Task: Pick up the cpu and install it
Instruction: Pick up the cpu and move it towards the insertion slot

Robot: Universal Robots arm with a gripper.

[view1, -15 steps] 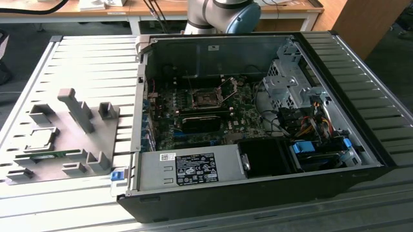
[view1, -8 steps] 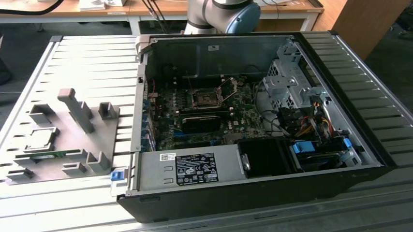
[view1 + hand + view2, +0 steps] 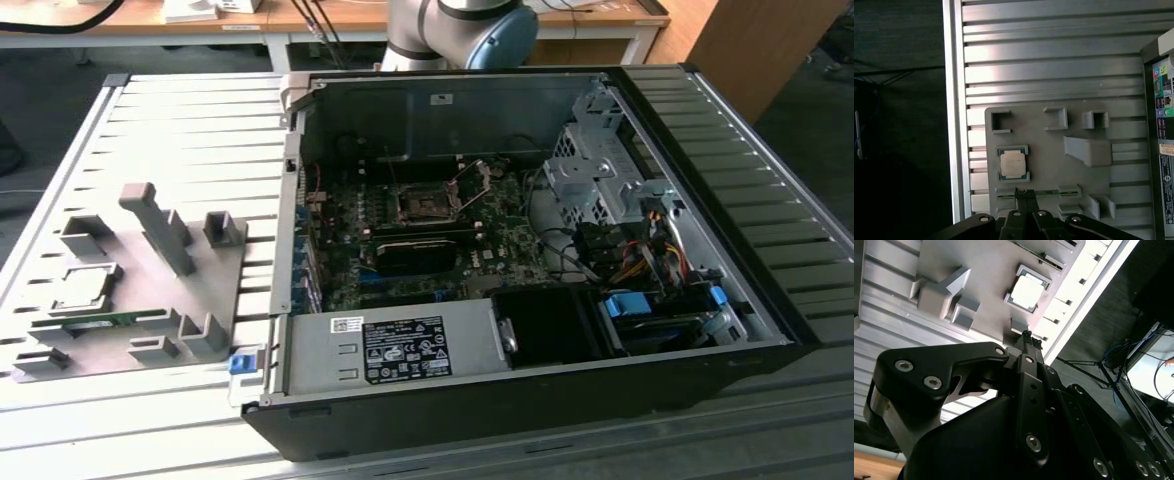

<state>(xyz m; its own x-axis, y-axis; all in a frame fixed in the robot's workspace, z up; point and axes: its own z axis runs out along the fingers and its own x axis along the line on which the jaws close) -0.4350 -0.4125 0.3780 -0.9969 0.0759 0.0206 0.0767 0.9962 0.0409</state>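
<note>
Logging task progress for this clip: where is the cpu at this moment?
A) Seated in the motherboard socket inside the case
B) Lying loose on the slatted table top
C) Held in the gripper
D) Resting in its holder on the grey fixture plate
D: in the first wrist view the cpu lies in its square holder on the grey fixture plate, and the gripper is apart from it and holds nothing.

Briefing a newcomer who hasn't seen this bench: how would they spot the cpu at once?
At the exterior view's left, beside the open computer case, a grey fixture plate lies on the slatted table. The cpu sits flat in a square frame on it: a small silvery square, unlike the upright grey blocks and the narrow green memory stick nearby.
</note>
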